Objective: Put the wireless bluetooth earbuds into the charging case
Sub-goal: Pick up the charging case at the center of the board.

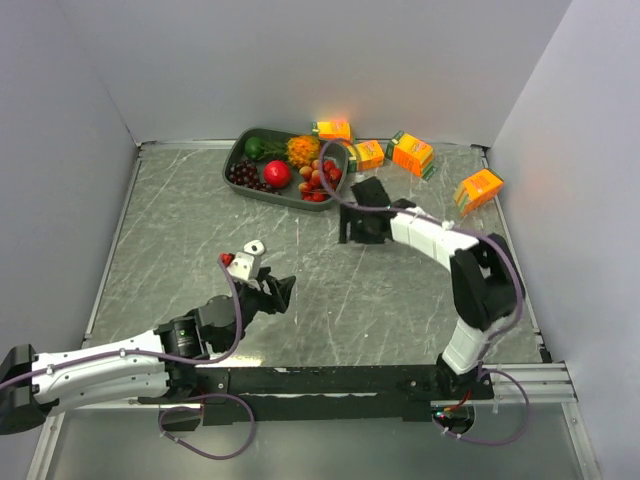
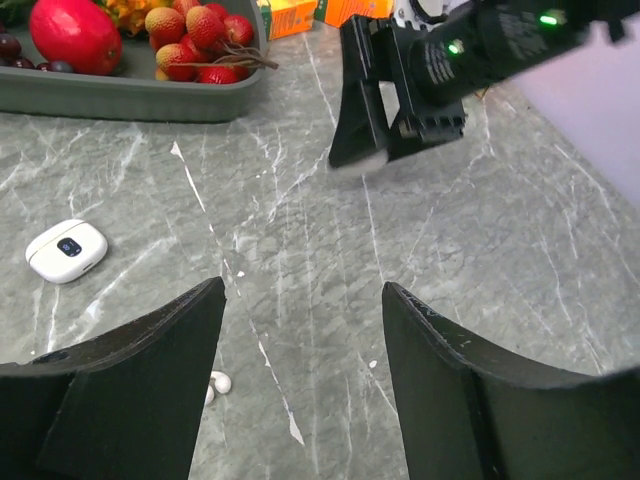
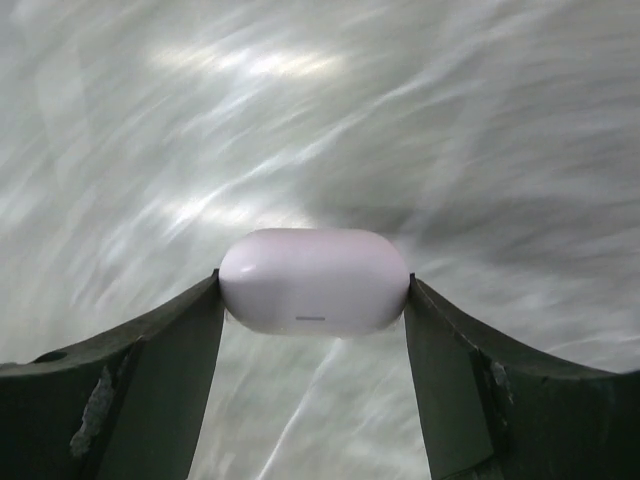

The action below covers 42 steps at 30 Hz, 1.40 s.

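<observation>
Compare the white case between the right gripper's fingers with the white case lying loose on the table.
The pill-shaped case is pinched in the right gripper; the rounded case lies free on the table. The pill-shaped case shows only a thin grey line; the rounded case carries a dark oval patch. Both are white, glossy and closed.
</observation>
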Available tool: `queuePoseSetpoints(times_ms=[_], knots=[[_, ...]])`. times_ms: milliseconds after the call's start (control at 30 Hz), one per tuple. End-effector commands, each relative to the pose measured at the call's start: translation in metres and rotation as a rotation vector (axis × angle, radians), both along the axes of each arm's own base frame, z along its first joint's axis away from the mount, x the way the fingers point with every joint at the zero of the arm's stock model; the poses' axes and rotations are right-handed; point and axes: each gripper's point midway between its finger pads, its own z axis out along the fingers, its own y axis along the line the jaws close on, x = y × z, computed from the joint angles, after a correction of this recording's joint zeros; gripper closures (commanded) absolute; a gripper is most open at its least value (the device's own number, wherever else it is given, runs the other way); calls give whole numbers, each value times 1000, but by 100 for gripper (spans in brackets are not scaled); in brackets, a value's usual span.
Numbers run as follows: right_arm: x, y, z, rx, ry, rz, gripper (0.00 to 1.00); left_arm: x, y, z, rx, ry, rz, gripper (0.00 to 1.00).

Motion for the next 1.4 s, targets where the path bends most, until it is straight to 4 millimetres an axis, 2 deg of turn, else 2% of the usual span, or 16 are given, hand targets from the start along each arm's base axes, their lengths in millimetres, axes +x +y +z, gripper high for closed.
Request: queuePoseSetpoints(times_ms=[0,133,167,200,267,300,467,633,900,1067,1100,1233,1267,1300,1367], knots=[[-54,62,43,47,-136,398,57,-1,8,35,-77,-38,7,31],[-84,82,39,29,-204,618,55,-6,18,44,-99,-59,-1,31],[-96,83,30,31,-199,664,55,-7,22,49,-117,-65,1,31],[-98,91,30,28,-243,718,55,-8,24,48,-117,-64,-1,31],[-107,89,15,7,-253,772,54,-13,30,50,-140,-62,-11,31],[-104,93,15,7,-298,796,54,-14,32,48,-146,-58,-16,32],[-108,90,-9,-40,-289,870,53,-23,42,48,-192,-46,-35,33],[-109,88,-23,-93,-232,914,40,-23,44,39,-157,-28,-27,33],[-106,81,-25,-122,-195,855,22,-18,37,28,-79,15,-9,31],[-100,77,-11,-121,-226,772,9,-18,38,30,-92,15,-9,27],[-100,76,-9,-124,-226,764,2,-19,37,31,-99,14,-13,26],[-96,74,15,-107,-269,701,0,-19,37,32,-106,17,-13,19],[-95,73,21,-100,-270,668,0,-19,37,33,-104,18,-13,12],[-87,63,28,-135,-292,593,0,-18,37,33,-104,24,-6,11],[-82,53,55,-115,-339,471,1,-16,36,32,-97,34,10,11]])
